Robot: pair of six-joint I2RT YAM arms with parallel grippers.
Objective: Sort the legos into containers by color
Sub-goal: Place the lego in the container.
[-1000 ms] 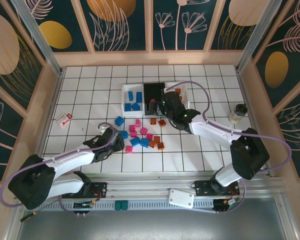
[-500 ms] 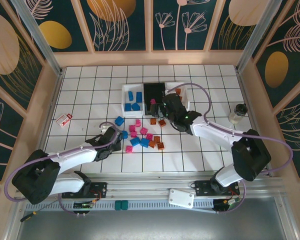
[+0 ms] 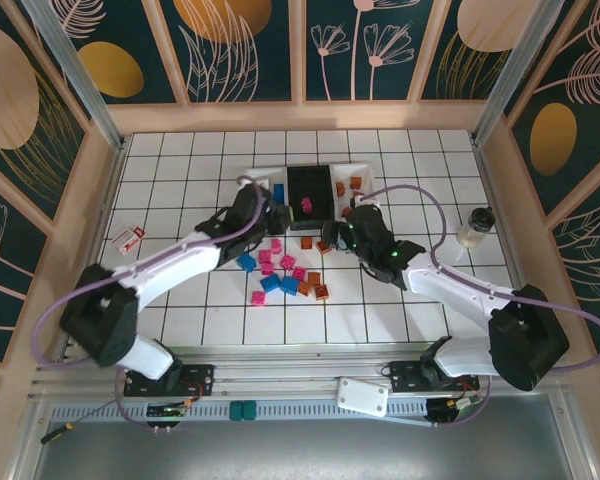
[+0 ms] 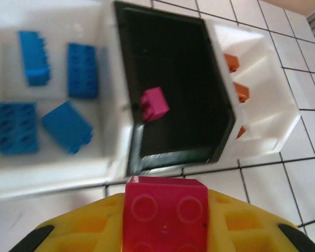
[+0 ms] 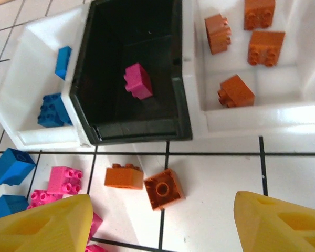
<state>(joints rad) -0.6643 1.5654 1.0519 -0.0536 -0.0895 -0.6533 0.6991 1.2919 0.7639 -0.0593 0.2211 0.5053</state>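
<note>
Reaching across the white tiled counter (image 3: 180, 190) in the top view, the left arm brings the left claw (image 3: 268, 213) over the near end of the left white tray (image 3: 265, 176). From here I cannot tell what the claw grips. The black tray (image 3: 320, 185) sits touching it on the right, and the right white tray (image 3: 372, 178) comes next in the row. The right claw (image 3: 350, 232) hovers just near of the black and right trays. A scatter of loose legos (image 3: 285, 278) in blue, pink and orange lies on the counter between the two arms.

In the left wrist view, the yellow fingers (image 4: 84, 231) are closed narrowly on a pink lego (image 4: 166, 207), studs up, just near of the black tray. Four blue legos (image 4: 68, 126) lie in the left tray, one pink piece (image 4: 154, 103) lies in the black one, and orange legos (image 4: 232, 62) lie in the right one.

In the right wrist view, the fingertips (image 5: 42, 220) stand wide apart with nothing between them. Two orange bricks (image 5: 164, 188) lie on the counter below them, just near of the black tray, with pink and blue bricks to their left
</note>
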